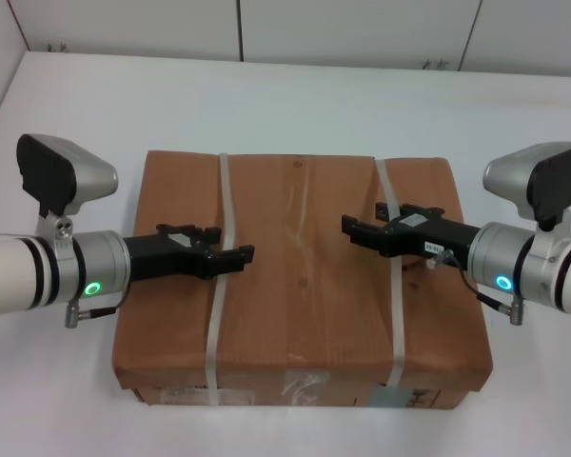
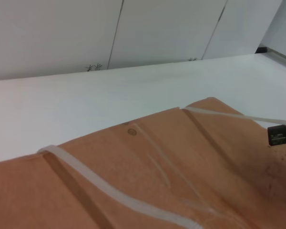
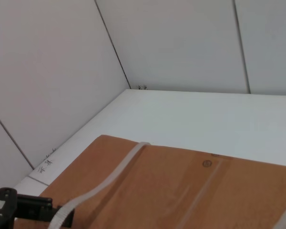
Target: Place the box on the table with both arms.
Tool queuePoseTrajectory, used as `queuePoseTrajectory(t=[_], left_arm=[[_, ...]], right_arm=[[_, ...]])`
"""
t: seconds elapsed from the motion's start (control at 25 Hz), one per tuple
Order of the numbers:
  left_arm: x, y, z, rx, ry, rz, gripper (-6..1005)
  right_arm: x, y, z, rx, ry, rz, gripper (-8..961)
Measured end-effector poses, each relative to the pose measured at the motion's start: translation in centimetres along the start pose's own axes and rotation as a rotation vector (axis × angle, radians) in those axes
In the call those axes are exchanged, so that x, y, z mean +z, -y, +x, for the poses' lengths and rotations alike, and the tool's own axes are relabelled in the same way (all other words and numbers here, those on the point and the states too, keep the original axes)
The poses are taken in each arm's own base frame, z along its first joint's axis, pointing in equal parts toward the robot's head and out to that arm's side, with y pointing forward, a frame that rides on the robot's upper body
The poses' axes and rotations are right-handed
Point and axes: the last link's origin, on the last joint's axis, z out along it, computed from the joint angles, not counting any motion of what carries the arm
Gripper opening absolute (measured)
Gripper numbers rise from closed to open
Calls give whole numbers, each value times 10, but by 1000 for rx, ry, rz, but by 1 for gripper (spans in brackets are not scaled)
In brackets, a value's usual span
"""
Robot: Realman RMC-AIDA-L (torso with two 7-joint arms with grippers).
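White panelled walls (image 1: 362,29) close off the far edge of the plain white smooth table (image 1: 266,105), and another wall runs along its left edge, meeting the back wall at the far left corner. Bare tabletop stretches wide between the far edge and the box, and narrower open strips lie along the box's left and right sides.

On the near middle of the table sits the large flat brown paper-wrapped cardboard box (image 1: 300,276), flat on the surface and squared to the table edges. Two white plastic straps cross its top from the far side to the near side: the left strap (image 1: 219,286) bows loosely, while the right strap (image 1: 393,286) runs straighter. Clear tape runs along the top between them, and labels show on the near side face.

Above the box's left half, the left arm's silver-white wrist with a green ring light reaches in from the left table edge, and its black two-finger left gripper (image 1: 230,254) hovers at the left strap with fingers spread apart, holding nothing. From the right edge the right arm mirrors it, the black right gripper (image 1: 354,227) hanging over the top just inside the right strap, its fingers likewise parted and empty.
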Motion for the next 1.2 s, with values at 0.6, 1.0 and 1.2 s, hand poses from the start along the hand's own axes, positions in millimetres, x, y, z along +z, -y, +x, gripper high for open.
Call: queuePoseTrajectory(t=[0.6,1.0,1.2], left_arm=[[-2,-2,2,-4,-19,-17,675],[-4,-1,4,-4,-32,-25,675],[-9,1,9,-18,-70,-40,675]], right_arm=[[-8,8,12,56,-1,39,778],[-18,18,17,96,33,70,779],[-27,25,17,127,77,83,779]])
